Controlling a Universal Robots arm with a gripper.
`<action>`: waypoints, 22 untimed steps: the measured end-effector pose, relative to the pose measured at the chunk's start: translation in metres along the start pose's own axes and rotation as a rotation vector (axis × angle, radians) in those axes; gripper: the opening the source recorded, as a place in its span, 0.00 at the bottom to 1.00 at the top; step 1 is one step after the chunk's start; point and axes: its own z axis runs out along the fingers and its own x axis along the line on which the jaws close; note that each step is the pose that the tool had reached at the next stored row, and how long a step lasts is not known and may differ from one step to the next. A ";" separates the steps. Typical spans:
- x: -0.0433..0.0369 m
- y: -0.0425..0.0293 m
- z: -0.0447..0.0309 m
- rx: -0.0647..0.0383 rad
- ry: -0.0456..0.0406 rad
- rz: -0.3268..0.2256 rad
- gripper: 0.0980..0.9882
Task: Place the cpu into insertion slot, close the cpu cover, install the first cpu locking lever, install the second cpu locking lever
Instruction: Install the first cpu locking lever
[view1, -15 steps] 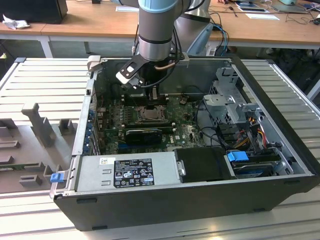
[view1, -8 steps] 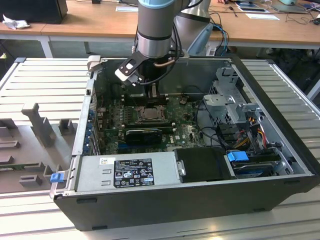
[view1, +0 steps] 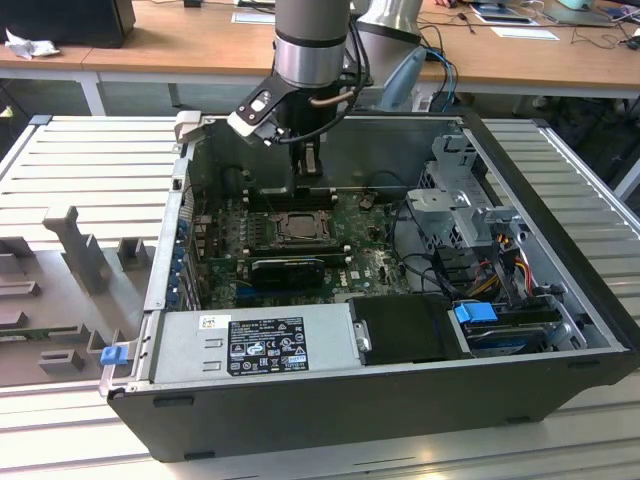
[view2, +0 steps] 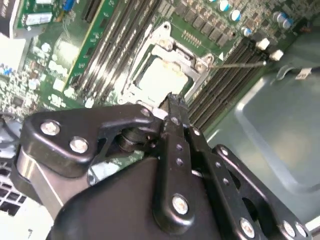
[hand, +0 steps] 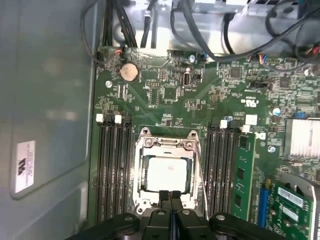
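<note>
Two banks of memory slots (hand: 112, 170) flank the insertion slot (view1: 272, 232) on the green board, a thin wire lever (hand: 201, 175) runs along one side of it, and cables (view1: 410, 215) and a drive cage (view1: 455, 190) crowd the case (view1: 330, 410) at the exterior view's right. Inside this open case on the slatted desk (view1: 90, 150), the cpu (hand: 168, 172) lies in the slot with the cpu cover (hand: 167, 143) framing it. The jaws are pressed together with nothing between them, tips over the cover's edge.
</note>
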 end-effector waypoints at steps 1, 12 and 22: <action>0.0000 -0.0001 0.0003 0.000 -0.0002 -0.028 0.01; -0.0001 -0.0003 0.0014 0.003 0.0004 -0.210 0.01; 0.0000 -0.0003 0.0015 0.005 0.0009 -0.353 0.01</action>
